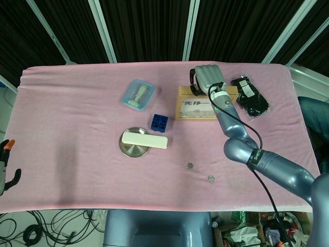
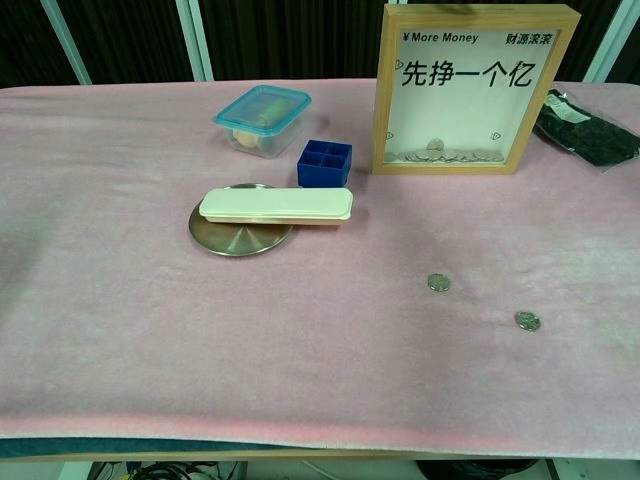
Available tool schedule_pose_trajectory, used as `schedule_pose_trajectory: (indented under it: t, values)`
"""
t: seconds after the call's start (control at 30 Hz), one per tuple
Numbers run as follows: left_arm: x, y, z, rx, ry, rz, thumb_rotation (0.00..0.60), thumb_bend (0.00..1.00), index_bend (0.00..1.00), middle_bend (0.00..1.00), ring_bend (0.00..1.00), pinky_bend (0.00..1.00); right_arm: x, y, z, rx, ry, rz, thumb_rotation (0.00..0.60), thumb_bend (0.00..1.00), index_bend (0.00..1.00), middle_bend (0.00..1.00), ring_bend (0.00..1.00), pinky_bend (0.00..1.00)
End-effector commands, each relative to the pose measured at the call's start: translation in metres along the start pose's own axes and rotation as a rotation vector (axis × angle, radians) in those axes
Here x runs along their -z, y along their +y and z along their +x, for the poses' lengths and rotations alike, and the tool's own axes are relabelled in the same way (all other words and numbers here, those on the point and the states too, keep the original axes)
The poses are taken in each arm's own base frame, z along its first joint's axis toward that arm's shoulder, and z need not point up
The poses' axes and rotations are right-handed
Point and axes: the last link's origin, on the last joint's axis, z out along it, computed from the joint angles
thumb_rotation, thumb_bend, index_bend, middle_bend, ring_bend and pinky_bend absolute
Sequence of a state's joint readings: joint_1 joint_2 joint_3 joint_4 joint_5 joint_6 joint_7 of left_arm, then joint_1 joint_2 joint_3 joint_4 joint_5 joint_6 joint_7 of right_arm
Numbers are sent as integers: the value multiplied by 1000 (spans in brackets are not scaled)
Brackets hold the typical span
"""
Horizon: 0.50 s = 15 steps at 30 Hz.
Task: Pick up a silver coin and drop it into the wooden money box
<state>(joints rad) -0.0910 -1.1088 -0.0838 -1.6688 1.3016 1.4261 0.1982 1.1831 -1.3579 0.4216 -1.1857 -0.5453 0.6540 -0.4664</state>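
Silver coins, 2 of them, lie flat on the pink tabletop (image 2: 120, 300) near its front edge: 1 coin (image 2: 438, 283) nearer the middle, the other coin (image 2: 527, 321) further right, well apart from each other. Both are loose and untouched, so either is free to pick.

Behind them the money box (image 2: 475, 90) stands upright at the back, its clear front showing a heap of coins at the bottom; its slot must be on top.

My right hand (image 1: 207, 77) hangs above the box's top edge, fingers curled in. Whether it pinches a coin I cannot tell.

My left hand (image 1: 6, 164) idles off the tabletop's left edge, fingers apart and holding nothing.

Left of the box sit a blue tray (image 2: 324, 163), a tub (image 2: 262, 120) and a case (image 2: 276, 205) resting across a steel plate (image 2: 235, 238).
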Motion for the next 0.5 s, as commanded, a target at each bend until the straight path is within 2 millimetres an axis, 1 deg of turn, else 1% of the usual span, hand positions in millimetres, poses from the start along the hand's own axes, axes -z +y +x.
schedule_pose_trajectory:
  t: [0.03, 0.5]
  values:
    - [0, 0, 0, -1, -1, -1, 600, 403, 65, 42, 0, 0, 1, 1, 3, 3, 7, -2, 600, 411, 701, 745, 820, 834]
    - [1, 0, 0, -5, 5, 1, 600, 403, 65, 42, 0, 0, 9, 13, 6, 12, 0, -28, 600, 411, 710, 745, 820, 835]
